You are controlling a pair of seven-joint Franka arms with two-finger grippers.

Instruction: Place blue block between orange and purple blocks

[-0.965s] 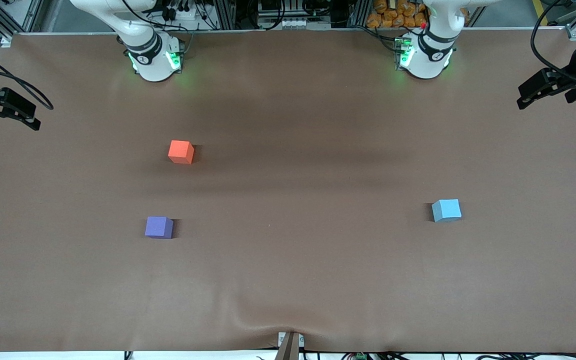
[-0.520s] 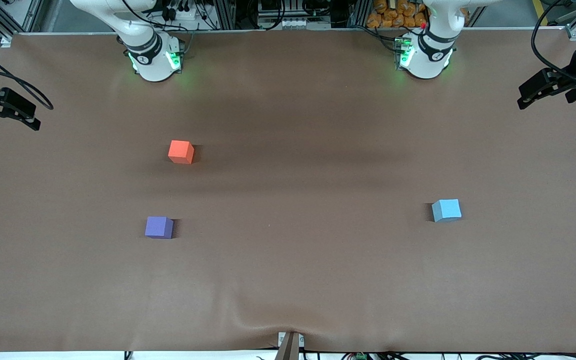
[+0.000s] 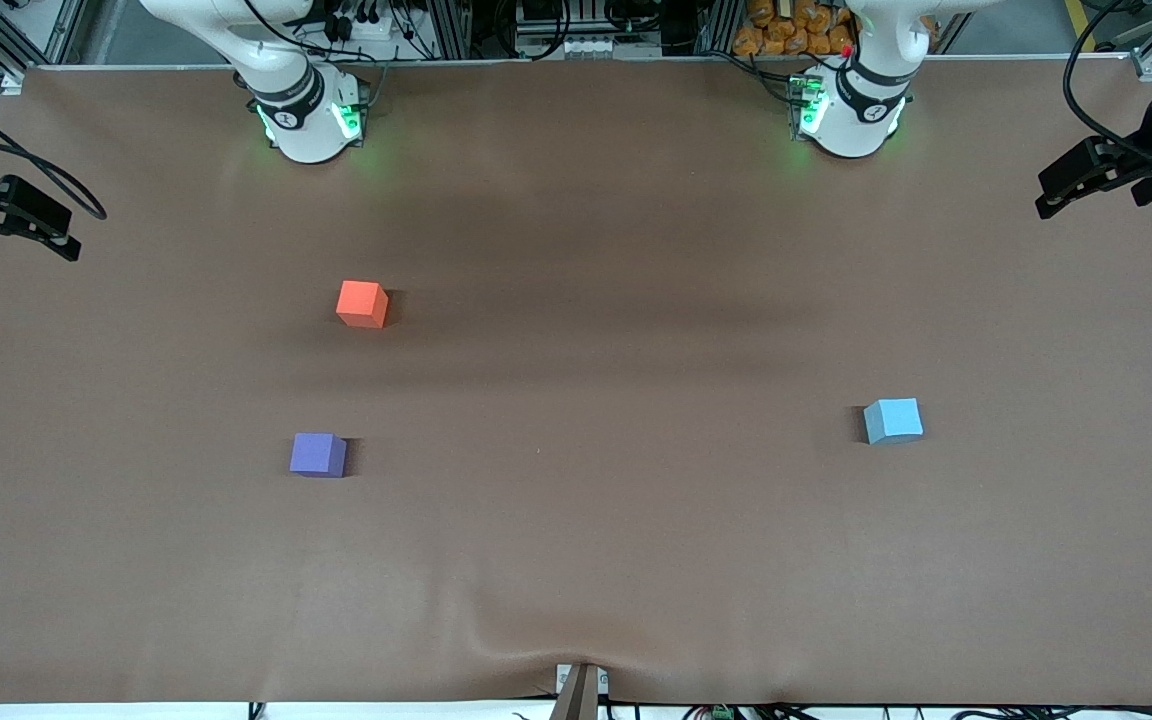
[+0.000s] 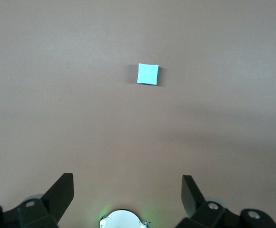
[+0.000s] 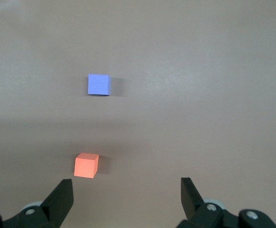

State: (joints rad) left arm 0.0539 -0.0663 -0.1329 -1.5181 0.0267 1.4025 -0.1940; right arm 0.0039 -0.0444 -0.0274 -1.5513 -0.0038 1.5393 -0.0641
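Note:
The light sky-blue block (image 3: 893, 420) sits on the brown table toward the left arm's end, and shows in the left wrist view (image 4: 148, 74). The orange block (image 3: 362, 303) and the purple block (image 3: 318, 454) sit toward the right arm's end, the purple one nearer to the front camera; both show in the right wrist view, orange (image 5: 86, 165) and purple (image 5: 98, 84). A wide gap lies between them. My left gripper (image 4: 127, 190) is open and empty, high over the table in front of its own base. My right gripper (image 5: 126, 194) is open and empty, high above the table beside the orange block.
The black things with cables at the front view's two sides are my own raised grippers, one at the right arm's end (image 3: 6, 215) and one at the left arm's end (image 3: 1096, 175). The brown cover (image 3: 576, 560) has a wrinkle at its near edge by a small bracket (image 3: 581, 690). The arm bases (image 3: 308, 115) (image 3: 851, 110) stand at the back.

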